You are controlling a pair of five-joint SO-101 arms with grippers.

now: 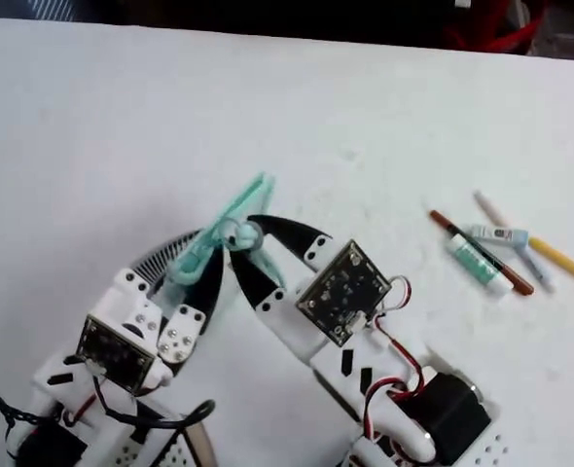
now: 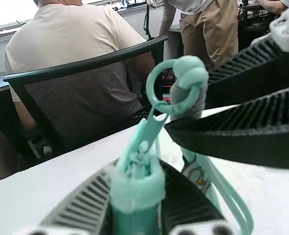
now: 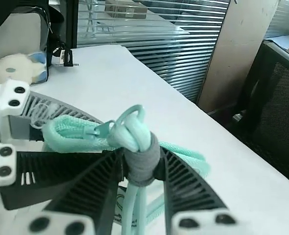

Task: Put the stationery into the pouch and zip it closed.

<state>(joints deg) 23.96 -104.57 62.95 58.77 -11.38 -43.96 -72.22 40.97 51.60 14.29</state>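
Observation:
The mint-green pouch (image 1: 231,216) is held up edge-on above the table between both arms. My left gripper (image 1: 197,261) is shut on one end of the pouch (image 2: 137,188), just below the zipper slider (image 2: 147,134). My right gripper (image 1: 243,236) is shut on the zipper pull cord (image 3: 142,164) at its grey sleeve, beside the knot (image 2: 192,73) and the ring (image 2: 164,93). The stationery lies on the table to the right, apart from both grippers: a brown pen (image 1: 480,251), a white and green tube (image 1: 474,259), a pale blue pen (image 1: 506,236) and a yellow pencil (image 1: 564,261).
The white table (image 1: 170,117) spreads wide behind and to the left of the arms. Its far edge (image 1: 268,34) runs along the back. A black mesh chair (image 2: 85,83) with a seated person stands beyond the table.

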